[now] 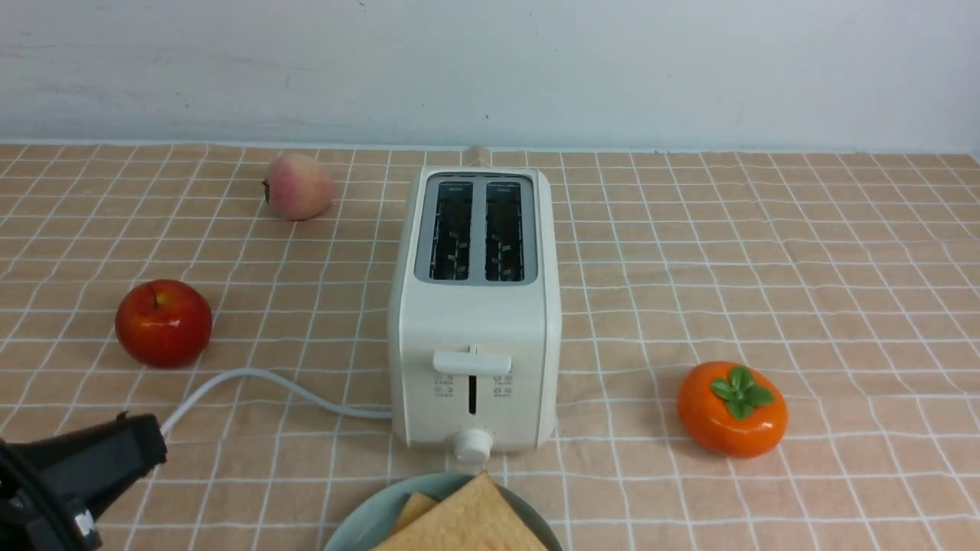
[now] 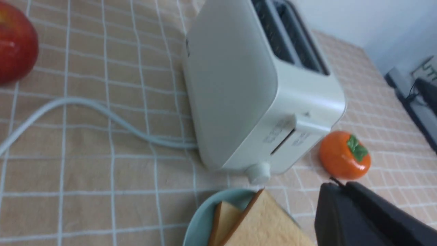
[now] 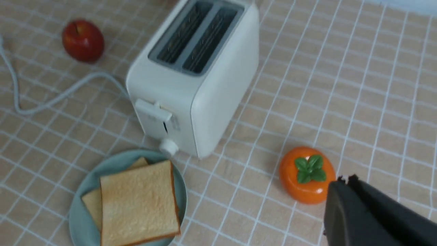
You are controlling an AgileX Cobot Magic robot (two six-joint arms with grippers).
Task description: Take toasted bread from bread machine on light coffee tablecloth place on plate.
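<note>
From the front, the boxy cream toaster (image 1: 473,360) stood mid-worktop on a wrinkled tan cloth (image 1: 766,252) with a white grid, and both grey-rimmed slots were bare. Two porous square slices of toast (image 1: 467,520) lay overlapped on the smooth mint plate (image 1: 356,528) just before its round knob, both cut off by the frame's edge. A glossy apple (image 1: 163,321), a matte peach (image 1: 298,186) and a shiny persimmon (image 1: 731,409) sat around it. The left gripper (image 1: 149,448) showed only as a black mass near the white cord (image 1: 253,379).

The left wrist view was blurred. Its jaws looked pressed together, gripping nothing, near the toast's golden crust.

From the right wrist, the top slice hid most of the lower one. The right gripper (image 3: 343,186) hung beside the persimmon, with its jaws clenched and empty.
</note>
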